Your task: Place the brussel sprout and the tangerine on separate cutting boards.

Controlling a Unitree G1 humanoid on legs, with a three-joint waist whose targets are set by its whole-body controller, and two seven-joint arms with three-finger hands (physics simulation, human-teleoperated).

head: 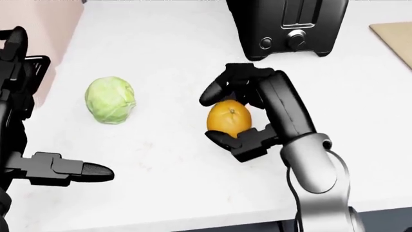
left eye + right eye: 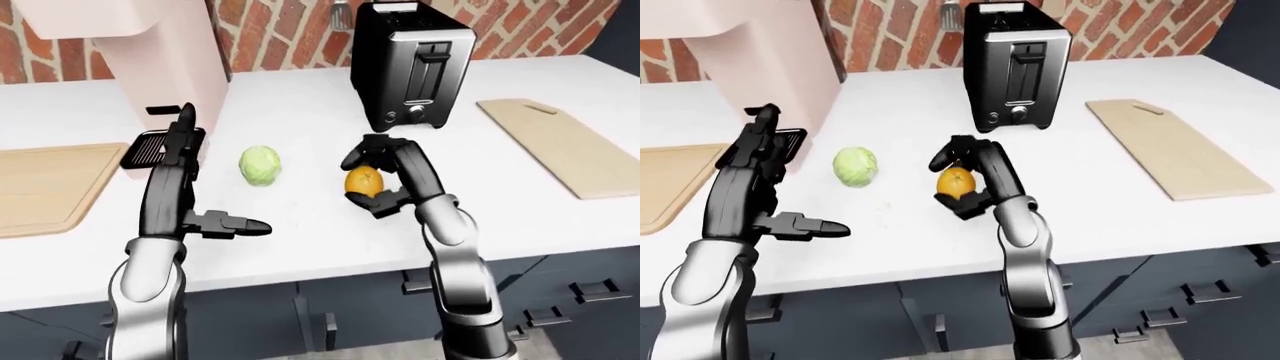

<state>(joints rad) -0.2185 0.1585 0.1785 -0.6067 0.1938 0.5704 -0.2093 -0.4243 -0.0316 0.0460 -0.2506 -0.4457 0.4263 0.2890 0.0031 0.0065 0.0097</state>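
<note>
Black right hand [image 1: 233, 115] cupping round orange tangerine [image 1: 228, 119] mid-frame, fingers closing around it; pale green leafy brussel sprout [image 1: 110, 100] sitting left; left hand [image 1: 45, 145] hovering wide open.

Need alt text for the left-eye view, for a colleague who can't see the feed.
The right hand has its fingers curled around the tangerine on the white counter, below a black toaster. The brussel sprout sits untouched beside the open left hand; wooden cutting boards lie far left and far right.
</note>
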